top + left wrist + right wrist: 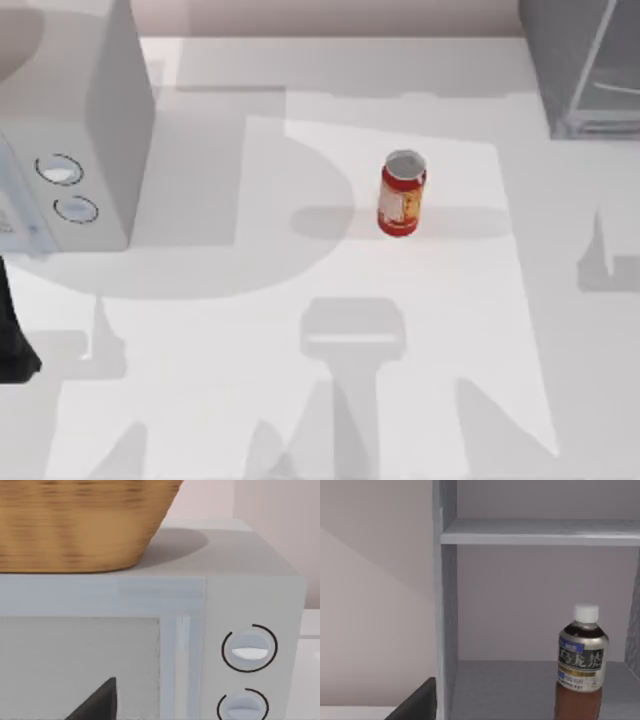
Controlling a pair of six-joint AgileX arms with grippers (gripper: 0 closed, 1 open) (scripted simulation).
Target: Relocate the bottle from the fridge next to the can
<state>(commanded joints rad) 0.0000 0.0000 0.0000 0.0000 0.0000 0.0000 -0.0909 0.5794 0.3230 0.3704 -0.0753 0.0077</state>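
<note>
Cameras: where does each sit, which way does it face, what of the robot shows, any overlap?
Top: above the table, looking down on the can, microwave and fridge; dark left-arm part at the left edge.
Left wrist: faces the microwave front, basket on top; dark gripper tip.
Right wrist: looks into the fridge at the bottle; dark gripper tip.
Shared: top and left wrist share the microwave; top and right wrist the fridge.

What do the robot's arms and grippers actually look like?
Little shows. The left arm is a plain matte black shape at the table's left edge. The left gripper and right gripper each appear as a dark grey, angular wedge in their wrist views. No cables or markings are visible.
</note>
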